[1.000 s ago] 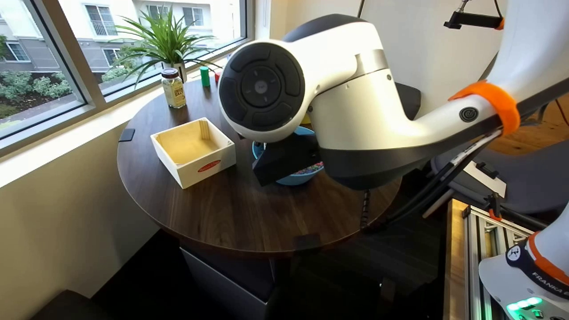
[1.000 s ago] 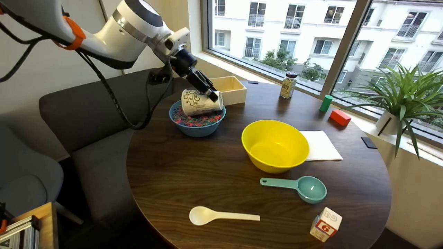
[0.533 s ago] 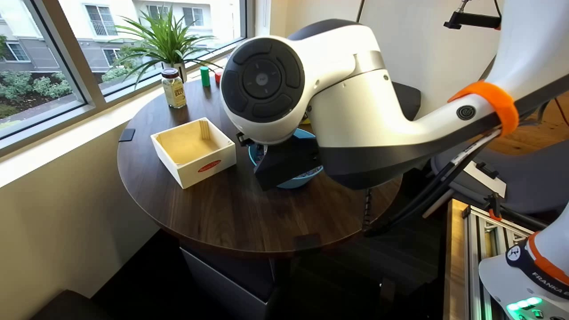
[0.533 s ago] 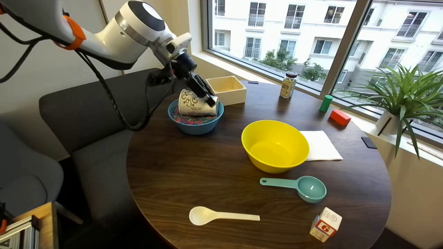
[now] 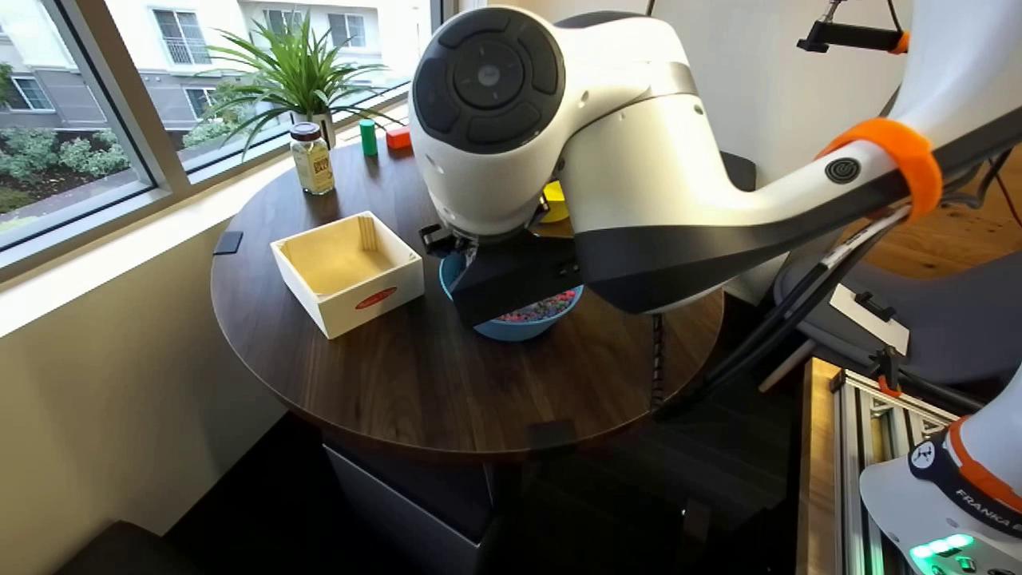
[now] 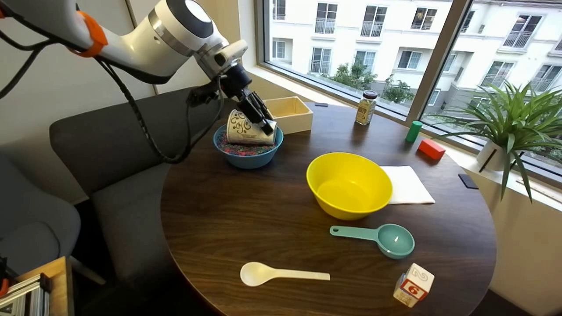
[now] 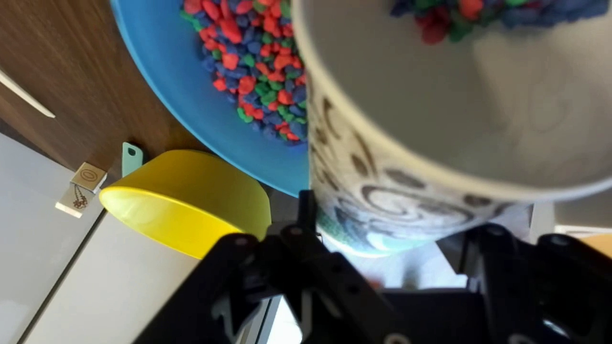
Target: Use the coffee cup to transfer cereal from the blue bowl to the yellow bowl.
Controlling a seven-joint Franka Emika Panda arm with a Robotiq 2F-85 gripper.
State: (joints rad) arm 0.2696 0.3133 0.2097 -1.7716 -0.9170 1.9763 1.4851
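Observation:
The coffee cup (image 6: 240, 128), white with dark curls, lies tipped on its side in the blue bowl (image 6: 249, 163), its mouth pointing left and slightly up in an exterior view. My gripper (image 6: 265, 125) is shut on the cup near its base. In the wrist view the fingers (image 7: 392, 220) flank the cup (image 7: 406, 193), and some cereal (image 7: 471, 12) lies inside it. More cereal (image 7: 267, 71), red, blue and green, fills the blue bowl (image 7: 184, 95). The yellow bowl (image 6: 349, 186) stands apart with no cereal visible. The arm hides the cup in an exterior view where the blue bowl (image 5: 515, 331) shows.
A wooden box (image 6: 298, 120) stands close behind the blue bowl. A teal scoop (image 6: 395, 240), a white spoon (image 6: 281, 274), letter blocks (image 6: 413, 285) and a napkin (image 6: 408, 186) lie around the yellow bowl. A jar (image 6: 365, 107), green cylinder (image 6: 413, 131) and red block (image 6: 431, 149) are near the window.
The cup has moved slightly left and its mouth has tipped up a little. The blue bowl has shifted slightly left. The arm's wrist has tilted.

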